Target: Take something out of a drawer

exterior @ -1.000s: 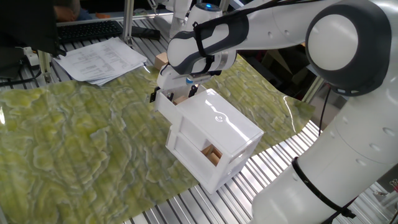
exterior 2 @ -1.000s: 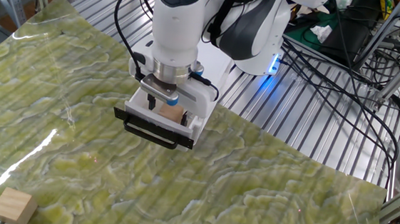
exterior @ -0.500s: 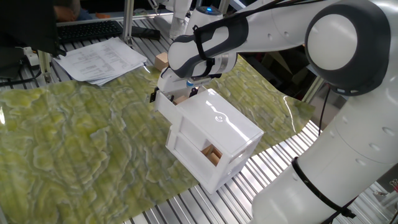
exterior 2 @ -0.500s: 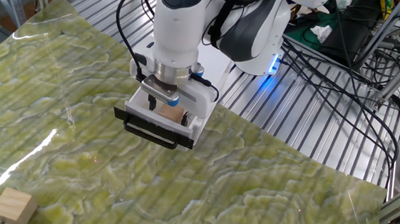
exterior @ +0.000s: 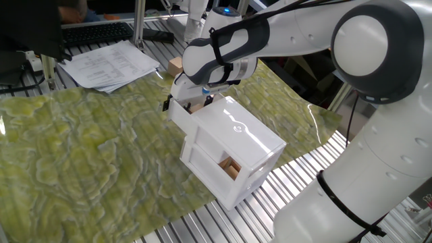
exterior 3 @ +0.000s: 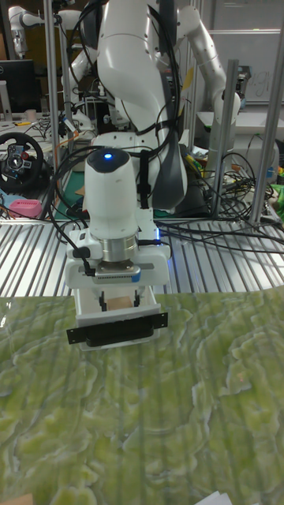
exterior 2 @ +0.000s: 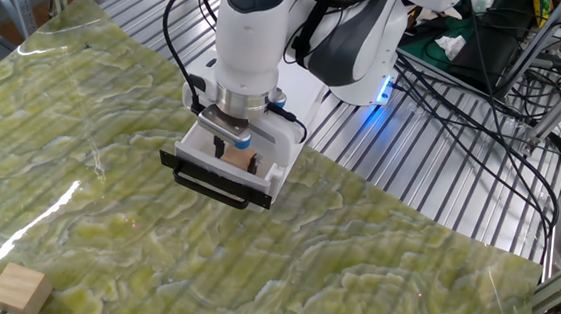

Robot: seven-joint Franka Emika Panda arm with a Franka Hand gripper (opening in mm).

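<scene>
The white upper drawer point(exterior 2: 192, 156) stands pulled out of the small white box point(exterior: 236, 145), its black handle point(exterior 2: 213, 185) facing the green mat. My gripper point(exterior 2: 237, 158) reaches straight down into the drawer point(exterior 3: 118, 325). Its fingers stand on both sides of the small pale-tan wooden cube point(exterior 2: 235, 161), which rests in the drawer. The cube point(exterior 3: 120, 303) shows between the dark fingertips in the tall fixed view. In one fixed view the gripper point(exterior: 197, 102) and the arm's wrist hide most of the cube.
A darker orange-brown block point(exterior: 231, 167) shows through the box's lower opening. A loose tan block point(exterior 2: 17, 290) lies on the green mat point(exterior 2: 352, 273) near its front corner. Papers point(exterior: 111, 64) and a keyboard point(exterior: 94, 32) lie beyond the mat. Cables point(exterior 2: 465, 101) trail over the metal slats.
The fingers are just starting to close toward the cube. The arm and the drawer have stayed where they were.
</scene>
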